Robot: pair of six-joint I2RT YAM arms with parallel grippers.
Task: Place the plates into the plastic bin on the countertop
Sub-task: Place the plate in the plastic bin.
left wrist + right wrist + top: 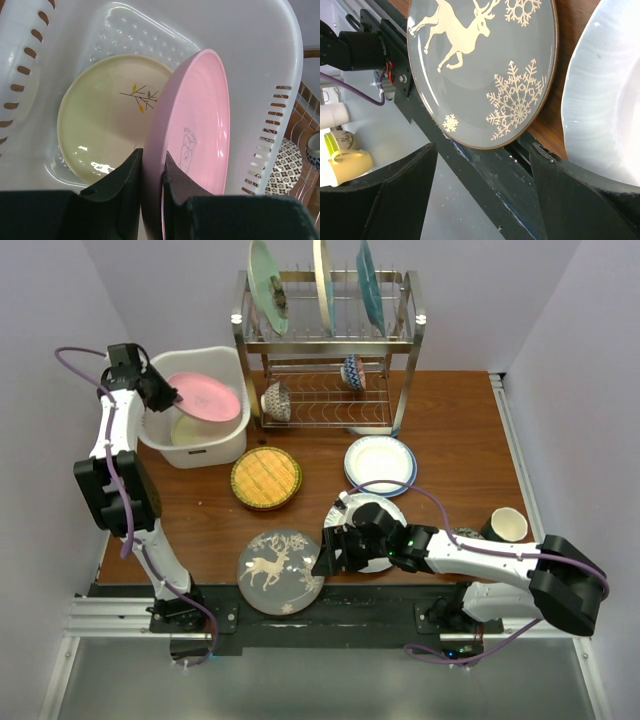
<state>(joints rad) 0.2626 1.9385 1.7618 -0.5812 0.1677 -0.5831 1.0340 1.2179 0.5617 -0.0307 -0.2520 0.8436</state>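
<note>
fingers [127,175] of the left gripper [152,165] are clenched on the near rim of the pink plate [200,125], one pad on each face; from that pinch the disc runs straight away from the fingers, tilted on edge, and hangs inside the mouth of the plastic bin [280,50]; below and to its left a cream plate [105,125] with a small twig motif lies flat on the bin floor; the release turns on this: the pink plate's free edge points down and forward into the bin, so lowering and letting go should lay it over the cream one, with some clatter and slide likely, glossy face on glossy face.

the bin is white, smooth plastic, slotted along its walls and dimpled on its base, with a thick rolled rim; it stands at the far left of the wood-grain tabletop [450,420], well within the left arm's reach and far from the right's.

the right gripper [328,552] hangs low at the near edge with its fingers spread and nothing between them; the deer plate [485,65], grey with a thin brown rim and pale snowflakes, lies flat just ahead of them, overhanging the tabletop's edge, and a plain white plate [605,100] sits beside it; a woven yellow plate [266,478] rests mid-tabletop, between the two arms.
</note>
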